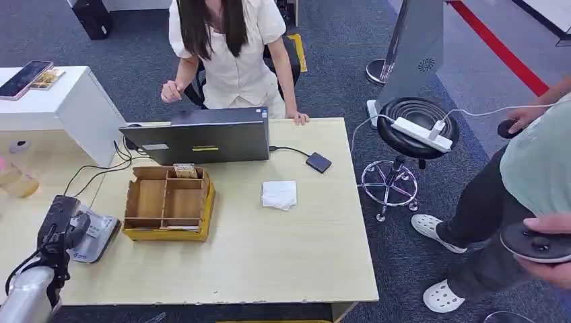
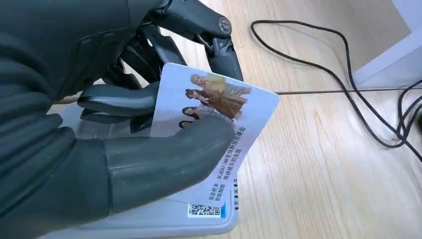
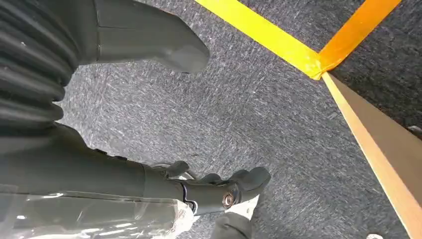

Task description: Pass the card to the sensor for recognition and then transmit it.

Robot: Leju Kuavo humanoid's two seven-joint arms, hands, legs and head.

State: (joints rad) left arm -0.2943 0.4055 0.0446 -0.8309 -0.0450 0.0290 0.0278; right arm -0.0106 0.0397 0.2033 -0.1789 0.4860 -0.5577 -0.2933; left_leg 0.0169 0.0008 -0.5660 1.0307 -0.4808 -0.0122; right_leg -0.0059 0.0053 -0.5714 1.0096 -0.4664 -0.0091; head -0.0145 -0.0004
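At the lower left of the head view, the left hand grips the card between thumb and fingers, just above the grey card reader. The card's long axis tilts toward the reader. The right hand hangs over carpet, holding nothing.

The card is white with a printed photo of people and lines of dark text, tilted above the sensor, a flat pale grey pad with a QR label lying at the bench's left side
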